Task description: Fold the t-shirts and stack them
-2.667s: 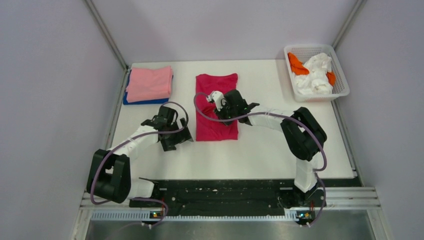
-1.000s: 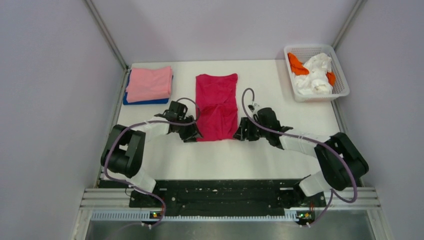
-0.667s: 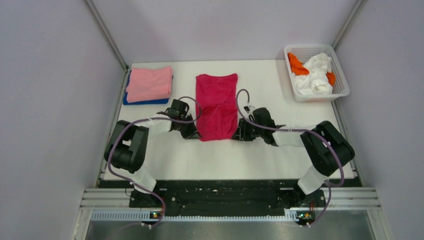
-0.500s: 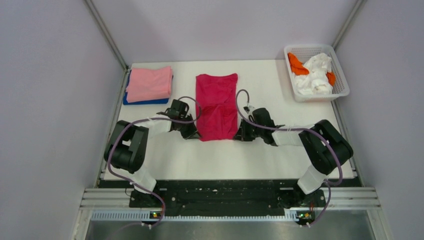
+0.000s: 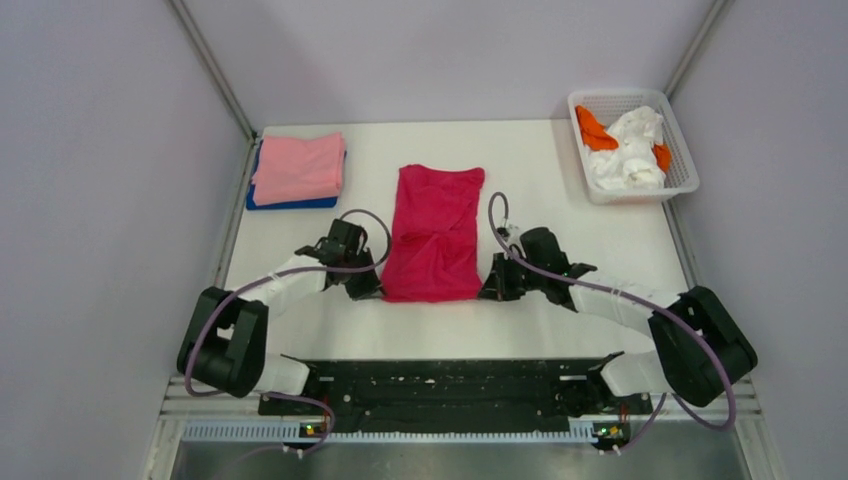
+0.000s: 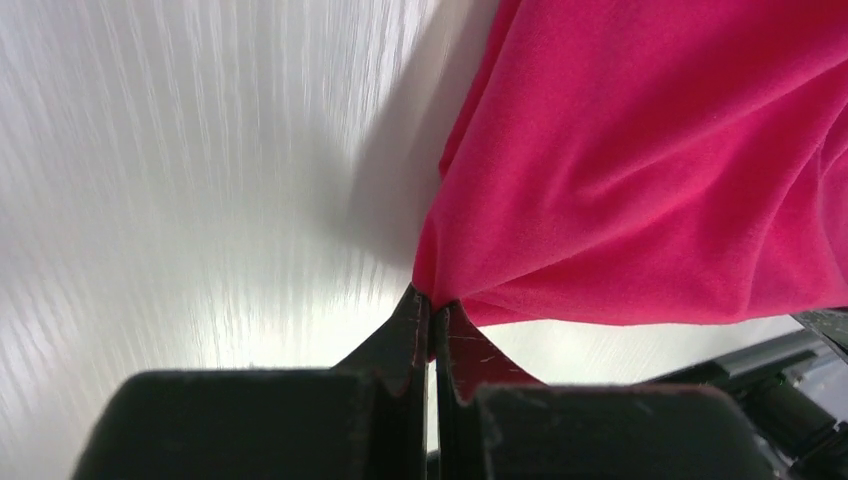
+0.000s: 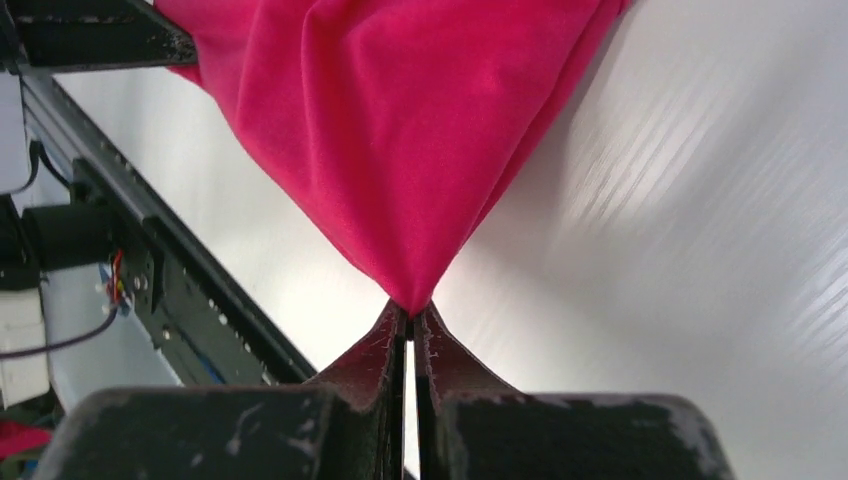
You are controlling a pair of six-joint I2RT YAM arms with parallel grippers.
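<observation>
Crimson-red soft cloth t-shirt [image 5: 432,235] lies lengthwise at the middle of the white bench [image 5: 540,190], both near corners pinched. The left gripper [image 6: 431,308] is clamped on the near-left corner and the right gripper [image 7: 410,312] on the near-right. The step looks like a lengthwise fold, so the next move calls for lifting both corners evenly toward the far hem. A folded light pink t-shirt [image 5: 298,165] tops a deep blue one [image 5: 290,203] at far left.
</observation>
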